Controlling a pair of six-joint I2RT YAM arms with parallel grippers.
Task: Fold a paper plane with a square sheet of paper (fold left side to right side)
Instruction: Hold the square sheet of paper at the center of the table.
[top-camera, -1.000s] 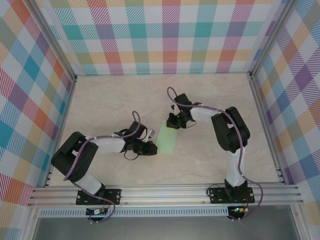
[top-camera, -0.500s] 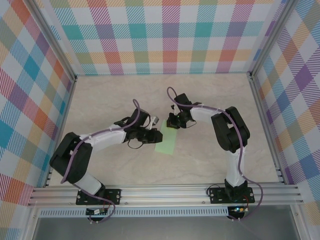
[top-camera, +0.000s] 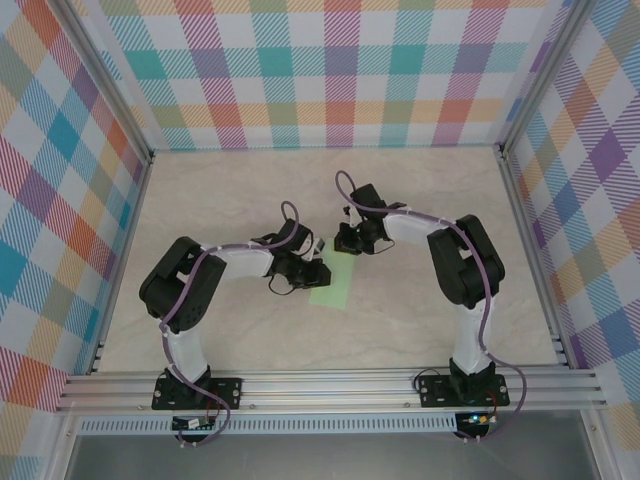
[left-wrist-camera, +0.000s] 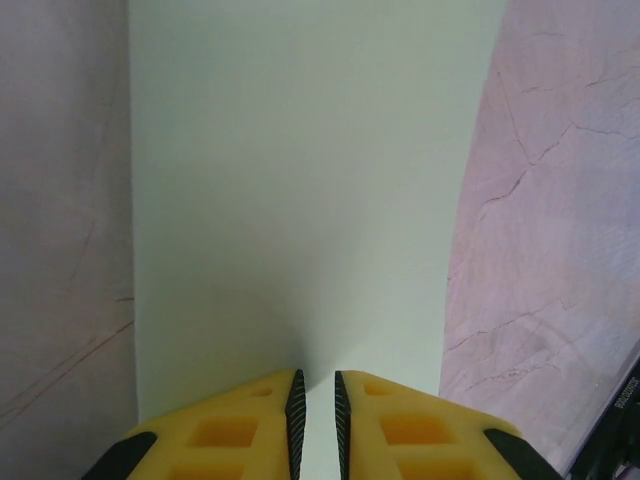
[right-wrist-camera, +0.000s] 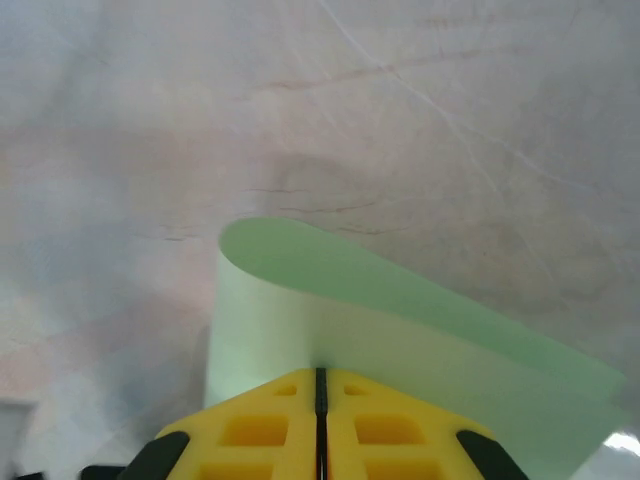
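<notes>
The square sheet of paper (top-camera: 336, 286) lies mid-table as a narrow pale green strip, doubled over on itself. In the right wrist view the sheet (right-wrist-camera: 290, 320) has its upper layer arching up in a loose, uncreased curl. My right gripper (top-camera: 344, 247) is at the strip's far end, and there its jaws (right-wrist-camera: 320, 378) are shut, tips against the paper. My left gripper (top-camera: 318, 270) lies low at the strip's left side. In the left wrist view the left gripper (left-wrist-camera: 315, 385) has a narrow slit between its tips, which rest on the smooth paper (left-wrist-camera: 300, 200) with nothing clamped.
Beige marbled tabletop (top-camera: 420, 190) surrounds the paper on every side. Plaid walls and aluminium posts (top-camera: 525, 240) close off the left, back and right. The arms' mounting rail (top-camera: 330, 385) runs along the near edge.
My left arm has swung in, carrying its gripper up and right from beside the paper's near-left corner onto its left side. The paper looks much the same. The right gripper has stayed put.
</notes>
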